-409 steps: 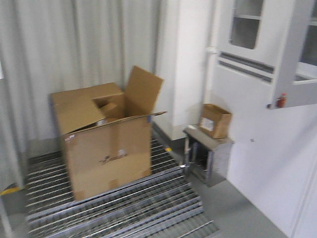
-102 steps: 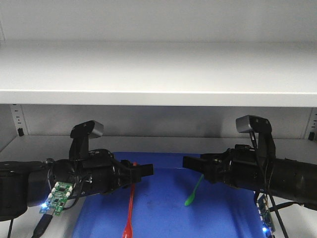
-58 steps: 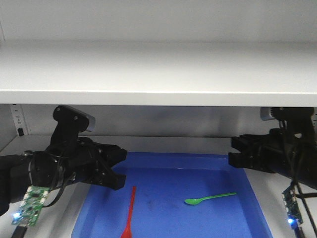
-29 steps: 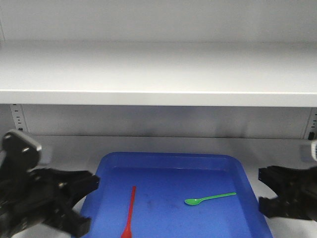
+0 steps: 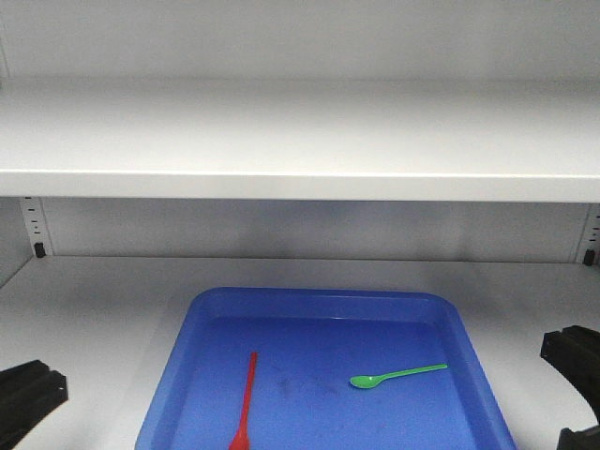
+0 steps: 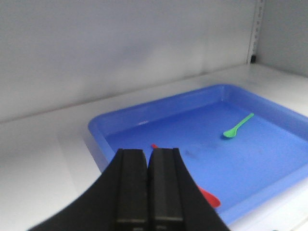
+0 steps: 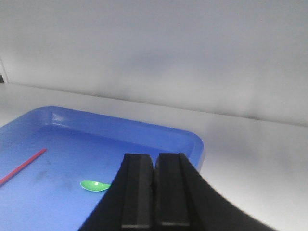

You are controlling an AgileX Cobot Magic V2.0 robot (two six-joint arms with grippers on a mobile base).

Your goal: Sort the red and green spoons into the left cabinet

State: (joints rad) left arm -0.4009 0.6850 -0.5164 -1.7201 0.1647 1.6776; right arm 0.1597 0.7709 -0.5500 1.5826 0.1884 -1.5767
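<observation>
From the front view, the left cabinet [image 5: 300, 141] is showing one white shelf board overhead and a lower board on which a single blue tray [image 5: 323, 302] is sitting. Two spoons are lying in that tray, well apart: one red spoon [image 5: 246, 394] running front to back on the left side, and one green spoon [image 5: 397, 376] lying crosswise toward the right. This view is catching only dark slivers of the arms at the bottom corners, the left gripper [image 5: 26, 394] and the right gripper [image 5: 574, 361], too cropped to read.

The wrist views are supplying what the front one is hiding. The left wrist camera is showing the left gripper's two black fingers [image 6: 132, 185] pressed together with nothing between them, hovering to the left of the tray, covering part of the red spoon. The right wrist camera is showing the right gripper's fingers [image 7: 139, 187] likewise pressed together and holding nothing, off to the right of the tray, with the green spoon's bowl in view beside them.
</observation>
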